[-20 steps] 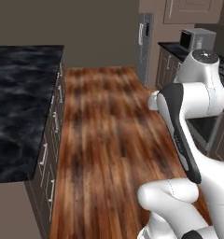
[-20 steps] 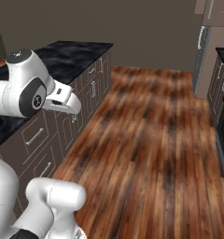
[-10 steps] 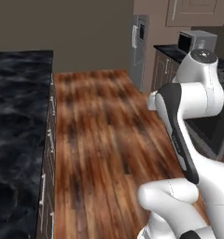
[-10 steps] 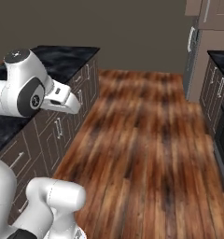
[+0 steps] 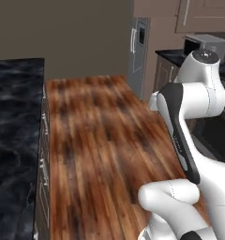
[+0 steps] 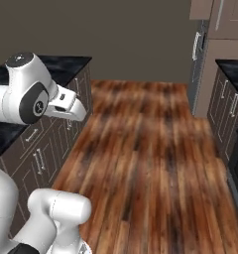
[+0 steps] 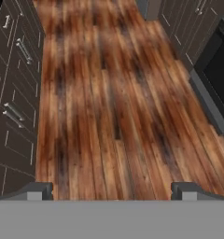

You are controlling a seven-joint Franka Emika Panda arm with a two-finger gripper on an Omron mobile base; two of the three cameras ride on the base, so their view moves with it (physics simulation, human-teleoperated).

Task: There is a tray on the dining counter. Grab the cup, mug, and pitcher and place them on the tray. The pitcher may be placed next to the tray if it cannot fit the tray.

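Looking along the tool (image 7: 112,190), you see its jaws spread wide and empty above the wooden floor (image 7: 109,102). Black marble tabletop (image 5: 13,140) runs left of the arm; where the cup, mug, pitcher or tray lie cannot be told.

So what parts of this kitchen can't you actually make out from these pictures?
- Black marble counter: cut off by the left edge of the left base view, so what sits further along it is unknown.
- Microwave: partly hidden behind the white arm in the left base view.
- Oven: cut off by the right edge of the hand view.
- Fridge: upper part blurred; details too small.
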